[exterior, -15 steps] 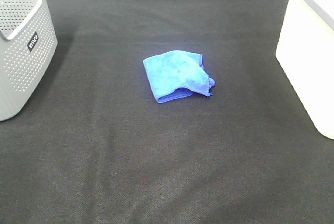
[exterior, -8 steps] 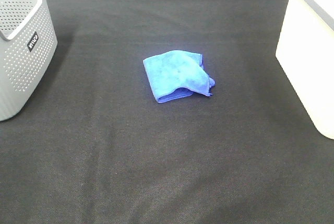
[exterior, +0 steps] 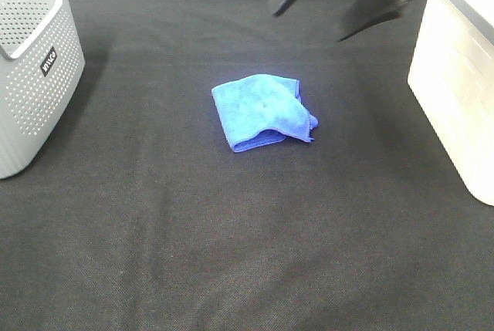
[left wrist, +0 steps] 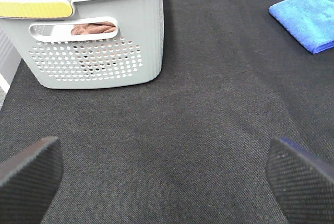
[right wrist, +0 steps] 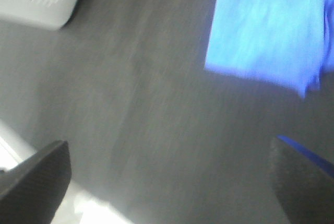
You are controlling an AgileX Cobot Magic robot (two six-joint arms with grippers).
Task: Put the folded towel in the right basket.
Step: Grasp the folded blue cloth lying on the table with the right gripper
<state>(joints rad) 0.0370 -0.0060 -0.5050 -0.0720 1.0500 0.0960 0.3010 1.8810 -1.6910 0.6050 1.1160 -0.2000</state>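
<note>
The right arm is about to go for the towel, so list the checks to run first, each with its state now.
1. Right gripper open: ok, jaws spread wide.
2. Folded towel lying free on the table: ok, nothing on it.
3. Right gripper lined up over the towel: not ok, in the right wrist view the towel sits off to one side, not between the jaws.
4. Room inside the right basket: cannot tell, its inside is mostly out of view.
5. Left gripper out of the way: ok, open, near the grey basket.
</note>
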